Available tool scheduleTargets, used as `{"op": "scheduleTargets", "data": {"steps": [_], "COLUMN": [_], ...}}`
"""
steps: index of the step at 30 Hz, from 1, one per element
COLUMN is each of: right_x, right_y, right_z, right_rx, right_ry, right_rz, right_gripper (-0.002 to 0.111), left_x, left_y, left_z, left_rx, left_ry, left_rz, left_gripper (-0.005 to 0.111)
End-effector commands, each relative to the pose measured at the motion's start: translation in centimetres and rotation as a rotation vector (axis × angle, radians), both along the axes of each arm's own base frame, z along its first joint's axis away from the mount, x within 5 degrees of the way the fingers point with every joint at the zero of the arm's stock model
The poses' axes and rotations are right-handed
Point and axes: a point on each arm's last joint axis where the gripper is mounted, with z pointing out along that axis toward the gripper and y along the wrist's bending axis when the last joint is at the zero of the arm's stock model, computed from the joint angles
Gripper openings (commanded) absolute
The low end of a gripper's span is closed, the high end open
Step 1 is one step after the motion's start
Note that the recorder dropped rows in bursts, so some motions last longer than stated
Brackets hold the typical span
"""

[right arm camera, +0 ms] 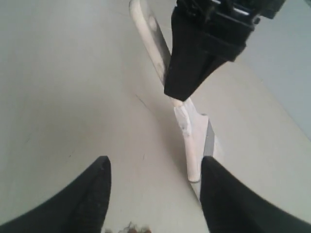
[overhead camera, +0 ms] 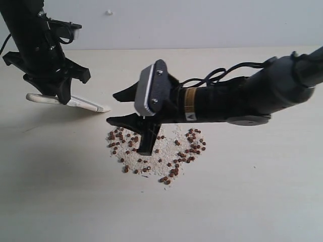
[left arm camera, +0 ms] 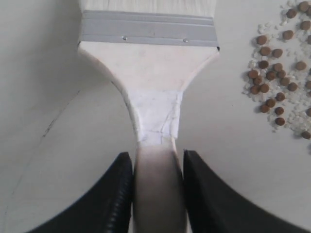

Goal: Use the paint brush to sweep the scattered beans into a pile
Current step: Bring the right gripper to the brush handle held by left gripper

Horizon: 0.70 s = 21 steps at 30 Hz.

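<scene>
Tiny round reddish-brown beans [overhead camera: 194, 146] lie scattered on the pale desk [overhead camera: 252, 201] under the right tool [right arm camera: 155, 162], which gapes empty. They look light and quick to roll. The left tool [left arm camera: 156, 158] squeezes the wide wooden paint brush [left arm camera: 150, 73] by its stiff handle.

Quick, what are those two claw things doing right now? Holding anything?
Left end effector: closed on the paint brush handle.
Right end effector: open, holding nothing.

Looks like a robotics lab to me: bare pale tabletop [overhead camera: 262, 201], blank wall [overhead camera: 202, 22] behind, left arm [overhead camera: 34, 43] and right arm [overhead camera: 262, 93] above it.
</scene>
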Motion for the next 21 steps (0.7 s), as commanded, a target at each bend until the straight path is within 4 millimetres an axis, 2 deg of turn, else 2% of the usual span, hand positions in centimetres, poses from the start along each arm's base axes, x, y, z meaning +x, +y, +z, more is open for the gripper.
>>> {"op": "scheduleTargets", "data": {"steps": [1, 8, 14, 21], "right_x": [1.2, 2.8, 3.9, 4.2], "right_y": [3.0, 5.9, 6.6, 7.0], "right_z": [-0.9, -2.3, -4.2, -5.0], "right_rx": [0.009, 0.032, 0.039, 0.074], "right_ry": [-0.019, -0.02, 0.004, 0.0], "right_rz": [-0.015, -0.033, -0.06, -0.044], "right_gripper": [0.061, 0.062, 0.062, 0.062], "left_x": [0.0, 0.0, 0.0, 0.0], "left_y": [0.0, 0.0, -0.1, -0.3], "left_z": [0.3, 0.3, 0.3, 0.3], "left_rx": [-0.016, -0.017, -0.026, -0.041], "left_ry": [-0.003, -0.002, 0.003, 0.006], "left_rz": [0.004, 0.004, 0.01, 0.014], "left_gripper": [0.0, 0.0, 0.0, 0.0]}}
